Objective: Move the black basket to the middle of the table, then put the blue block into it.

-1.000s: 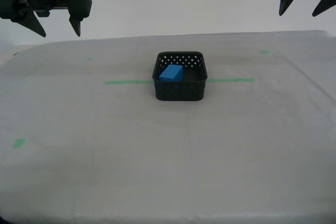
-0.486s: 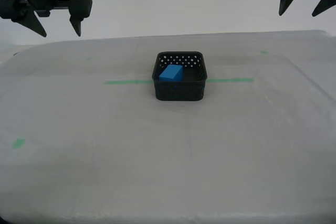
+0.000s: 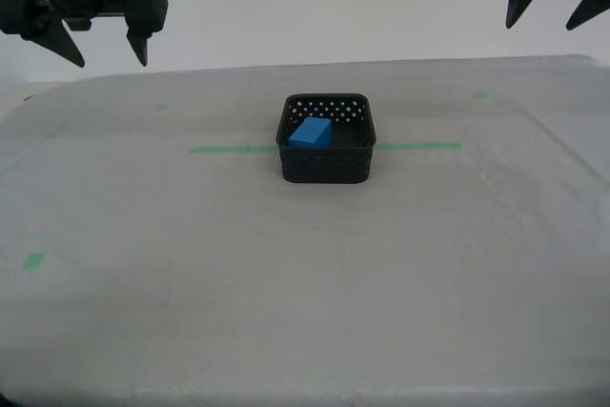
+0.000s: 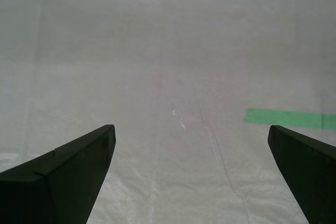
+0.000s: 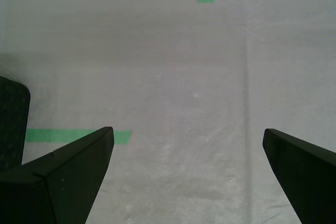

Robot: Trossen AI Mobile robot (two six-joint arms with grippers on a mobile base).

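Black basket sits on the worktop, well below and between the two grippers, astride the thin green tape line. That spot appears to be the middle the task asks for. The blue block lies tilted inside it, against the wall nearer the second gripper. Both steps therefore look done. The second gripper hangs high above the worktop with its jaws spread wide and nothing between them. Its wrist view shows only bare cloth and one end of the tape line beneath the second gripper. The first gripper hangs just as high on the basket's other side, jaws likewise apart and empty. A rounded corner of the black basket just enters its wrist view, off to one side of the first gripper. Judging from this, the arms are parked up and clear so that nothing can knock the basket.
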